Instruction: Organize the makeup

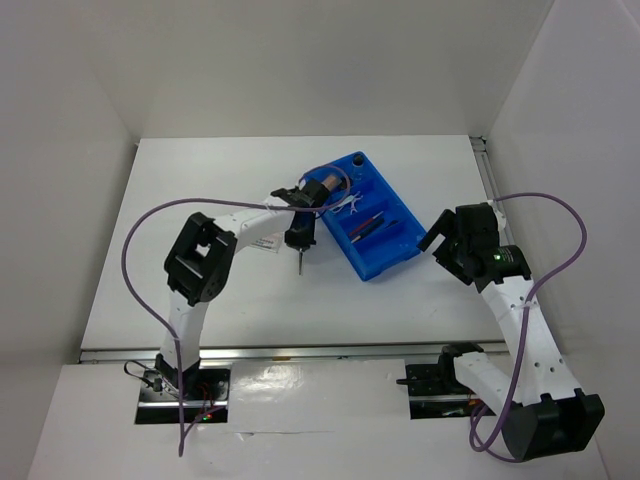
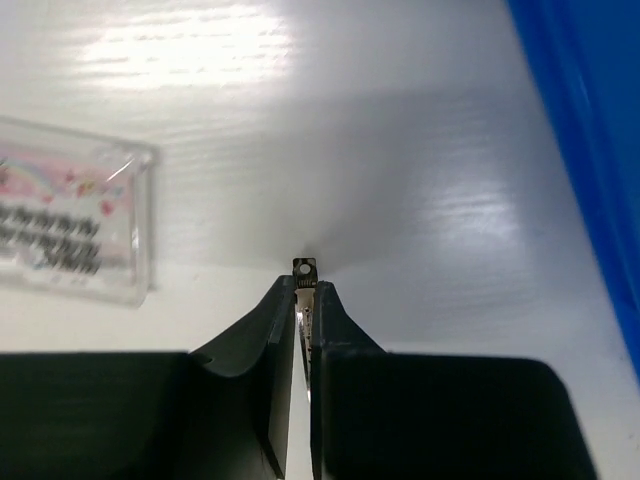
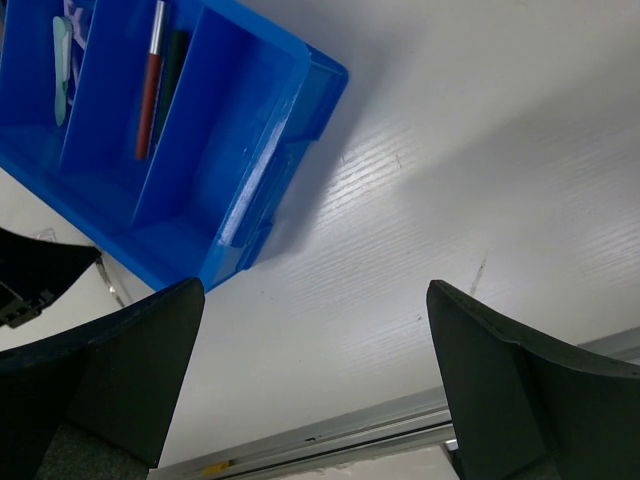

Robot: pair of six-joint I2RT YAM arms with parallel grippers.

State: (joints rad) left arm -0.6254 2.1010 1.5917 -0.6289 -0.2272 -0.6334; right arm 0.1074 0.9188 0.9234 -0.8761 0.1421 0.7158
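**Left gripper (image 2: 305,290) clamped on a thin metal tool (image 2: 303,267) beside the tray**

Both black fingers press together on the thin metal tool, and its tip just pokes out past them. In the top view it juts from the gripper toward the table's near edge, its long axis in line with the fingers. Whether the tip touches the surface cannot be told.

The white matte table (image 1: 200,200) is boxed in by plain white walls (image 1: 60,100) on the left, far and right sides. A metal rail (image 1: 300,352) runs along the near edge. A bright blue plastic compartment tray (image 1: 392,262) sits skewed, right of centre, with one long side just beside the held tool. A clear flat plastic packet with rainbow print (image 2: 70,215) lies on the table near the tool, to its left in the wrist view. White surface shows widely left of the arm and between the tray and the rail.

Right gripper (image 3: 315,288) hangs off the tray's right corner, its fingers spread wide and holding nothing. Inside the tray a red-and-silver pencil (image 3: 148,85) and a dark green pencil (image 3: 173,65) lie side by side in one long compartment, parallel to its walls. A tan bottle with a black cap (image 1: 322,187) lies at the tray's far-left end.
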